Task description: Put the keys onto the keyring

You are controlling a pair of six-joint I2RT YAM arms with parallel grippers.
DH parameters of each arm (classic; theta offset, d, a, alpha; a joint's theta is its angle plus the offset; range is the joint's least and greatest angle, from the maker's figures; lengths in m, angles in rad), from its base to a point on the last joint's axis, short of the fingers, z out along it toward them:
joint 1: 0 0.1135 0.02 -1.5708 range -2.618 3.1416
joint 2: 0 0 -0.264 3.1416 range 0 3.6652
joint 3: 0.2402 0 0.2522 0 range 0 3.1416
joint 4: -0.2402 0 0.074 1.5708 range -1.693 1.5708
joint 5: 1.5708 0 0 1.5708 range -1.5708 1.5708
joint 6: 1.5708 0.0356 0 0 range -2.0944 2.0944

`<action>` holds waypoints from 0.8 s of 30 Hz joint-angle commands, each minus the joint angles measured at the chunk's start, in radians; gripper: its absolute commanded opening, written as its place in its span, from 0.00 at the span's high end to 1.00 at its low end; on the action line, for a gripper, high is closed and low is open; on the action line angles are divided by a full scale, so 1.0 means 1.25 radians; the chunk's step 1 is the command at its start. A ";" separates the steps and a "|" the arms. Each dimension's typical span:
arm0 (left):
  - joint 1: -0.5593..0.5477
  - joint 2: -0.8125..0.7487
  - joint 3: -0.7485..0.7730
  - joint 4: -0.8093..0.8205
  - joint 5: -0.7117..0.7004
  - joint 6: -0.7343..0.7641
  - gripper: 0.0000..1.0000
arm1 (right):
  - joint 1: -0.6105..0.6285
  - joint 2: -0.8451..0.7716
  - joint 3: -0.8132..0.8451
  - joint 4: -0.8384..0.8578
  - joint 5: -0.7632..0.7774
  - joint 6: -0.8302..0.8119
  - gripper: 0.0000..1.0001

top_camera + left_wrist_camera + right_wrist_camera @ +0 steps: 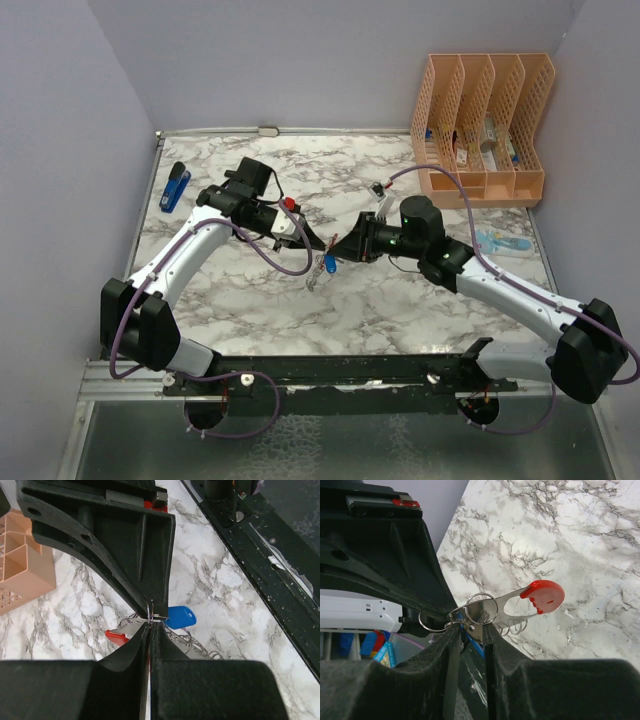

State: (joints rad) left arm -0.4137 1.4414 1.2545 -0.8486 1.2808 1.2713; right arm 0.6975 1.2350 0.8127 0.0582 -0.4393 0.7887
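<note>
Keyring [542, 596], a red crescent on silvery metal, sits between both pincers over the middle of the marbled bench [400, 310], with a blue-headed key [180, 616] just beside it. The left pincer [150, 629] is clenched on a thin wire ring [152, 616]. The right pincer [472, 630] has its fingers slightly parted around the keyring's silvery end; whether it grips cannot be told.

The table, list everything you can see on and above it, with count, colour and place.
keyring: one, red and silvery, at the gripper tips, mid-table
blue key: one, bright blue head, beside the tips
silvery bits: count unclear, by the blue key
stapler-like object: one, dark blue, far left
organizer: one, peach, far right corner, small items inside
packet: one, light blue, right edge
small object: one, black and red, too small to identify
table: one, white marble
left gripper: black, shut on a keyring wire loop
right gripper: black, jaws slightly apart around the keyring's metal
</note>
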 commanded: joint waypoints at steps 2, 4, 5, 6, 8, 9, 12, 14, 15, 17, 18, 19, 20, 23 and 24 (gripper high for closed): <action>-0.007 -0.005 0.002 -0.075 0.107 0.059 1.00 | -0.001 -0.068 0.084 -0.129 0.027 -0.102 0.73; -0.005 0.002 0.003 -0.079 0.114 0.061 1.00 | -0.002 -0.097 0.103 -0.181 0.050 -0.130 0.73; -0.005 0.003 0.002 -0.080 0.119 0.063 1.00 | -0.001 -0.114 0.109 -0.203 0.060 -0.144 0.72; -0.005 0.007 0.001 -0.081 0.123 0.063 1.00 | -0.002 -0.134 0.113 -0.217 0.066 -0.162 0.72; -0.005 0.015 0.000 -0.084 0.133 0.063 1.00 | -0.001 -0.170 0.118 -0.231 0.071 -0.202 0.72; -0.005 0.019 0.000 -0.087 0.138 0.064 1.00 | -0.001 -0.188 0.117 -0.231 0.068 -0.227 0.72; -0.006 0.029 0.001 -0.094 0.151 0.064 1.00 | -0.001 -0.221 0.108 -0.222 0.036 -0.299 0.70; -0.005 0.036 0.002 -0.101 0.159 0.063 1.00 | -0.001 -0.229 0.096 -0.196 -0.005 -0.350 0.68; -0.005 0.041 0.003 -0.107 0.165 0.062 1.00 | -0.001 -0.230 0.087 -0.181 -0.016 -0.367 0.66; -0.005 0.054 0.007 -0.122 0.179 0.065 1.00 | -0.001 -0.224 0.071 -0.155 -0.039 -0.406 0.65; -0.005 0.063 0.011 -0.139 0.186 0.078 1.00 | -0.002 -0.220 0.060 -0.141 -0.042 -0.425 0.65; -0.005 0.072 0.016 -0.167 0.194 0.105 1.00 | -0.001 -0.215 0.052 -0.129 -0.043 -0.439 0.66; -0.005 0.083 0.026 -0.208 0.203 0.141 1.00 | -0.002 -0.209 0.044 -0.117 -0.047 -0.450 0.67; -0.005 0.141 0.070 -0.418 0.242 0.339 1.00 | -0.001 -0.196 0.016 -0.066 -0.064 -0.476 0.71; -0.006 0.162 0.075 -0.443 0.258 0.329 1.00 | 0.000 -0.193 0.009 -0.052 -0.069 -0.482 0.72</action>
State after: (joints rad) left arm -0.4145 1.5696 1.2865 -1.1213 1.4563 1.4658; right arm 0.6964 0.9749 0.8635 -0.1108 -0.4664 0.2832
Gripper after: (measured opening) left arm 0.029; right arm 0.302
